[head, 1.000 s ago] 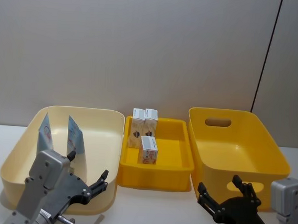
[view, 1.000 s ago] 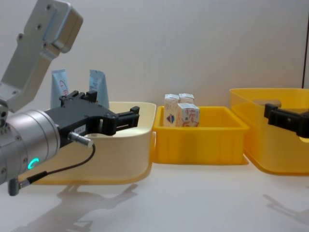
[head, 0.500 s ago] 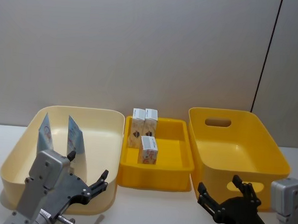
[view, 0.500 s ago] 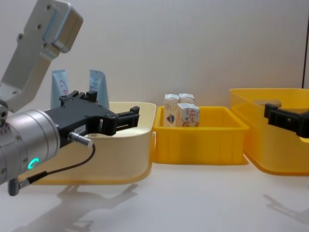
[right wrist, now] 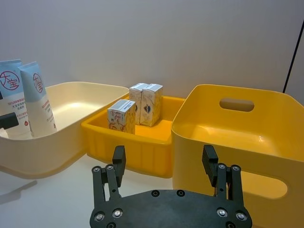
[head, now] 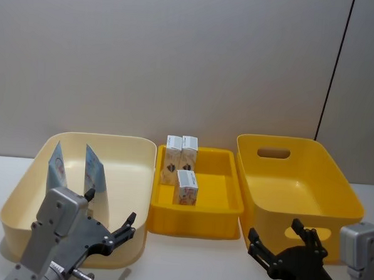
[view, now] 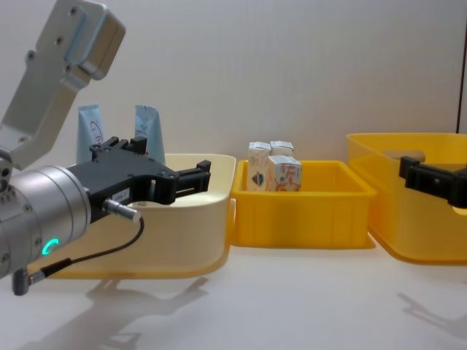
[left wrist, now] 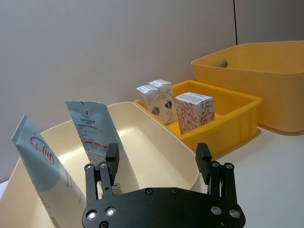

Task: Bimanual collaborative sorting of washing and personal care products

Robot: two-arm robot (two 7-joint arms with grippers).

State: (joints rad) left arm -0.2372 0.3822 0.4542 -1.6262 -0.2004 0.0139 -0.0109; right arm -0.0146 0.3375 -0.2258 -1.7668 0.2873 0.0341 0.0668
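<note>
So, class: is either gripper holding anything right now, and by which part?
Nothing is held: left gripper and right gripper are both open and empty.

A plain grey wall with a thin dark vertical line backs the white tabletop.

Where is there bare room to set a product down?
The deep yellow bin is bare. The cream bin is free right of the tubes. Three cartons crowd the left of the tray; its right strip is free. Left gripper and right gripper hover in front.
</note>
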